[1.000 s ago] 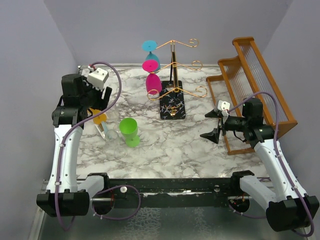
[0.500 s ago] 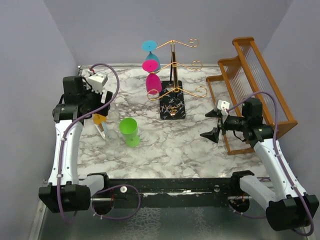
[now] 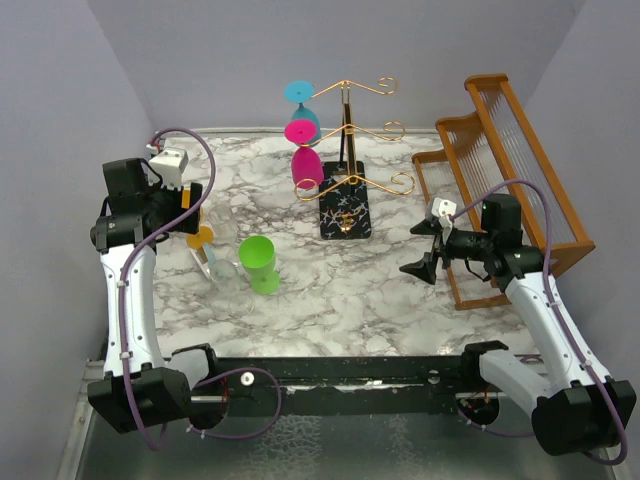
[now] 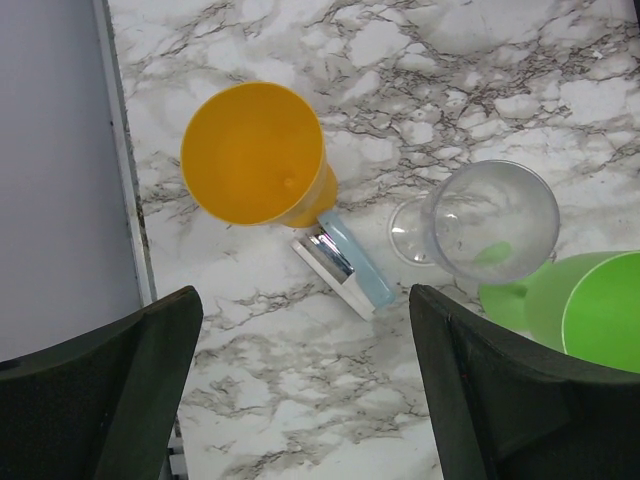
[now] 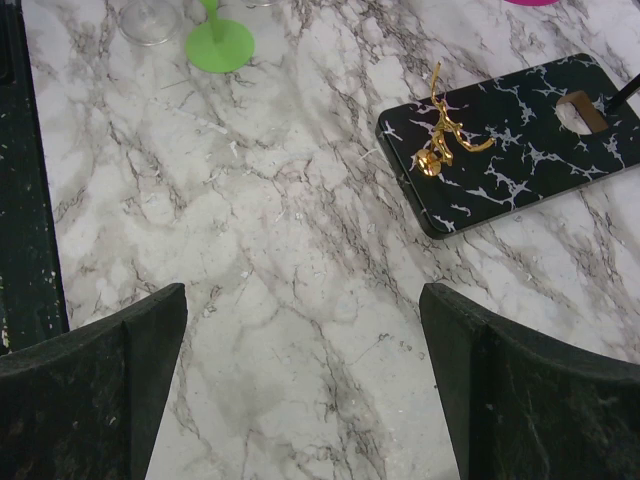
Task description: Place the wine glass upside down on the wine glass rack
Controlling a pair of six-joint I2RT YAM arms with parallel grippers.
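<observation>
While my left gripper (image 4: 305,300) hangs open, empty, above the orange wine glass (image 4: 252,152), picking it likely needs a centred descent.

the white and black left arm (image 3: 130,290) bends up and inward, its black two-finger tool (image 4: 302,295) pointing down, jaws spread wide and empty. the white and black right arm (image 3: 545,310) reaches inward, its black two-finger tool (image 3: 418,250) spread wide and empty.

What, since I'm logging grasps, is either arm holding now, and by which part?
Nothing. The left gripper and the right gripper both hover with jaws open and empty.
</observation>
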